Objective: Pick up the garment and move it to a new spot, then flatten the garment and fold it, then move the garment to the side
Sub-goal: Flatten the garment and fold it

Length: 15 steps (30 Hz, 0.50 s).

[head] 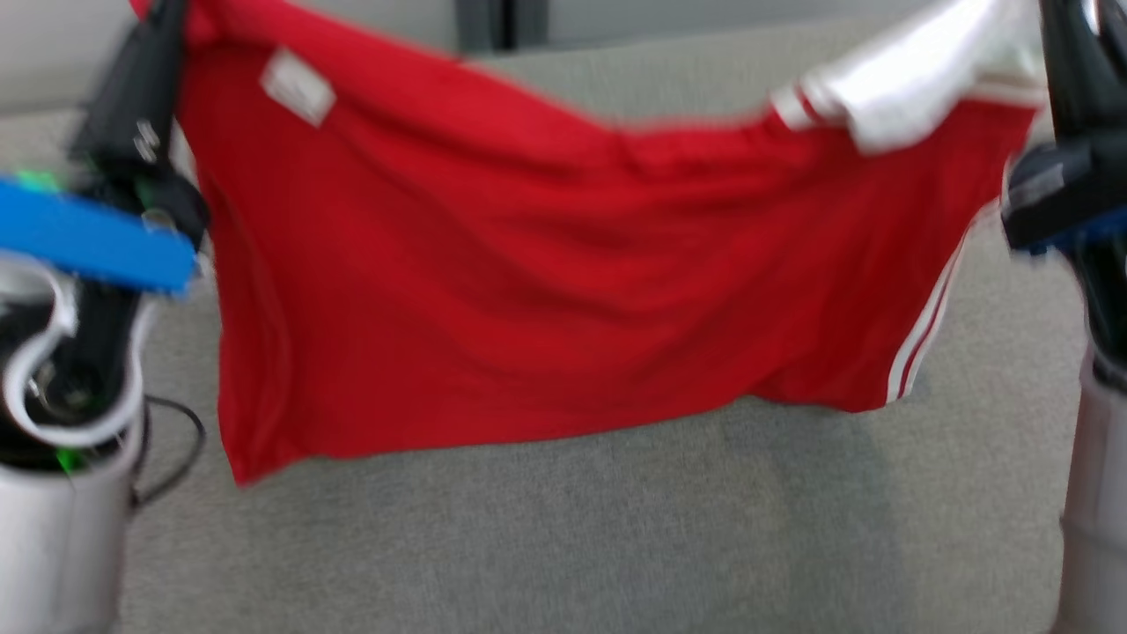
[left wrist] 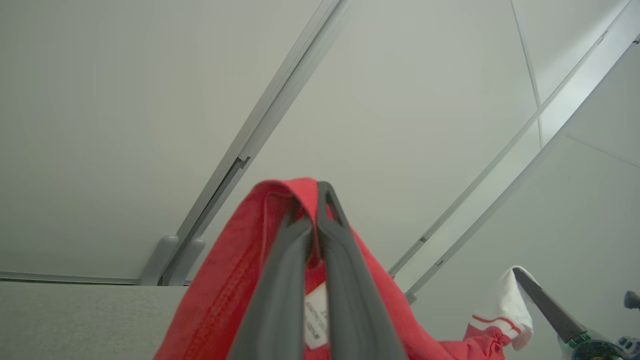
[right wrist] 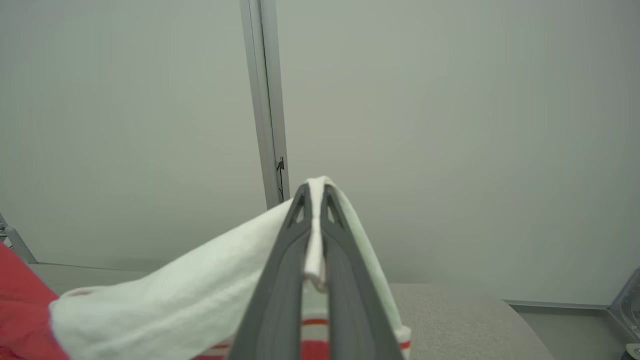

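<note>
Both jaws clamped on cloth: left gripper [left wrist: 312, 202] pinches garment [head: 528, 291] red corner, right gripper [right wrist: 314, 195] its white sleeve [right wrist: 175, 295], stretched over grey table [head: 616, 537].

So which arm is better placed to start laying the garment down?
Left, probably. The left end effector grips the garment's red edge, and the corner below hangs lowest over the table. The right end effector pinches just a white sleeve.

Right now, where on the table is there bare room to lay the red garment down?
The grey table is bare from the hem of the garment toward the robot. Crowded at the left: a black cable loops there.
</note>
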Tool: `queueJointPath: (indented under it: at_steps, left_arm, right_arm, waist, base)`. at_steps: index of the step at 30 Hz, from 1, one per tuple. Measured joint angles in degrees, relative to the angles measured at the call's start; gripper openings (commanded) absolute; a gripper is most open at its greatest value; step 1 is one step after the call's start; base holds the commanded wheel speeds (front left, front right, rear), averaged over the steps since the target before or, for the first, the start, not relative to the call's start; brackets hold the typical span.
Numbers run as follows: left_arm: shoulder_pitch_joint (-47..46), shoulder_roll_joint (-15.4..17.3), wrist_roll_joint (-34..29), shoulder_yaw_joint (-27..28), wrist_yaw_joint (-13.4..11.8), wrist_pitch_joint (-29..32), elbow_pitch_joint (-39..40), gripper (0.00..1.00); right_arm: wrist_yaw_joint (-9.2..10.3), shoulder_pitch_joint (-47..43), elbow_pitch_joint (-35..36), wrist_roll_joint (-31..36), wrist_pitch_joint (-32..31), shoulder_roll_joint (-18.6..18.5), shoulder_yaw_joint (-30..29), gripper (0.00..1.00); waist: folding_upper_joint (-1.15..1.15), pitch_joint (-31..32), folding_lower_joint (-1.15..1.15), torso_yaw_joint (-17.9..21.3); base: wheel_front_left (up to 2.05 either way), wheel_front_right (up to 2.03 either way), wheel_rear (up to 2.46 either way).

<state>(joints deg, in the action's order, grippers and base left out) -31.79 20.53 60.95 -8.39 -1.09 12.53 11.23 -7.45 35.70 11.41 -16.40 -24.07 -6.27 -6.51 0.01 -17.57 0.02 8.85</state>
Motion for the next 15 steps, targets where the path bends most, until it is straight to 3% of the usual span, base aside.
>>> queueJointPath:
  at_steps: [6, 10, 15]
  left_arm:
    - [-17.33, 3.54, -4.85, 1.11, 0.57, -0.41, -13.21, 0.00]
    - [-27.78, 3.93, -7.47, 1.83, 2.10, -4.02, -19.45, 0.00]
    - [-36.73, 3.54, -9.69, 1.52, 4.68, -8.58, -24.47, 0.00]
  right_arm:
    - [-0.05, 22.74, -16.81, 2.12, 7.37, -2.18, 3.45, 0.00]
    - [-0.03, 34.90, -26.26, 4.39, 16.13, -2.64, 4.49, 0.00]
    - [-0.04, 45.48, -33.11, 5.80, 27.32, -2.76, 4.08, 0.00]
  waist:
    - [0.02, -8.71, 0.01, 1.22]
    - [0.01, -12.15, 0.01, 0.89]
    - [0.01, -13.28, -0.01, 0.46]
  base:
    - [0.00, 0.00, 0.00]
    - [0.00, 0.00, 0.00]
    - [0.00, 0.00, 0.00]
